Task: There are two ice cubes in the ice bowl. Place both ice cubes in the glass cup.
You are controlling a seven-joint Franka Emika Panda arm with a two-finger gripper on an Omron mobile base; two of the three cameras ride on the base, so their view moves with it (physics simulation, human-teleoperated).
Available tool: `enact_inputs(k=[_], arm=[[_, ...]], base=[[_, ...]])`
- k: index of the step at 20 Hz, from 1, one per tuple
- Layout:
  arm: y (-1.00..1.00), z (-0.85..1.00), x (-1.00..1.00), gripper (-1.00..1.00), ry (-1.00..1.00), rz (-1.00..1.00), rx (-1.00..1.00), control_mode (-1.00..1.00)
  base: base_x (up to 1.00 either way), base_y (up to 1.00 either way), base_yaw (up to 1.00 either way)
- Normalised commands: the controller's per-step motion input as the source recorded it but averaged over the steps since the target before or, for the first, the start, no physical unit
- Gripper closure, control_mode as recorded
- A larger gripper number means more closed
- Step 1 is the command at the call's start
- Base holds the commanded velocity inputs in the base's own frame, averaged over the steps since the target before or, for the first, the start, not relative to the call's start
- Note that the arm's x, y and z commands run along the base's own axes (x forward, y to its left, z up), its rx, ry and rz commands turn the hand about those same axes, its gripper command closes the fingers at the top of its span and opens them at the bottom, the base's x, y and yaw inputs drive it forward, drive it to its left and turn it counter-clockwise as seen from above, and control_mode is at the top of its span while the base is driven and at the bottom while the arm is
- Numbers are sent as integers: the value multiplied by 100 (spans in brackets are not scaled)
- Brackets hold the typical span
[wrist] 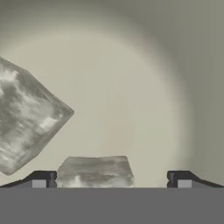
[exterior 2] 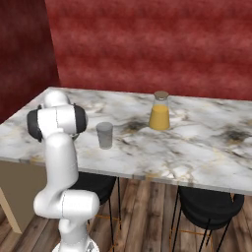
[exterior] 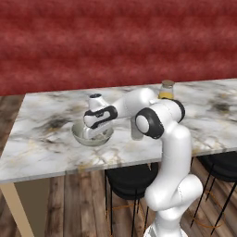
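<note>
Gripper (wrist: pixel 111 177) inside the ice bowl (wrist: pixel 131 65), jaws spread wide. One ice cube (wrist: pixel 95 172) sits between the fingertips, nearer the left one and touching neither. Second ice cube (wrist: pixel 26 118) lies apart, left and farther in. Hand points down into the bowl; forearm reaches left. Glass cup (exterior 2: pixel 104 135) stands just right of the bowl, no ice visible in it.

even soft light, faint shadows, slightly blurry
</note>
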Motion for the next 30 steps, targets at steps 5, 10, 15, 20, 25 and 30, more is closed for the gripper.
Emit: enact_inputs(k=[5, 10, 15, 20, 25, 30], arm=[[1, -41, 18, -100, 0, 0, 0, -100], [19, -63, 1, 100, 6, 0, 0, -100], [21, -58, 1, 100, 2, 0, -3, -100], [15, -46, 0, 100, 7, 0, -8, -100], [2, 72, 0, 100, -5, -6, -1, -100], [-14, 100, -15, 100, -4, -17, 2, -100]], base=[[0, 0, 0], [0, 0, 0], [0, 0, 0], [0, 0, 0], [0, 0, 0], [0, 0, 0]])
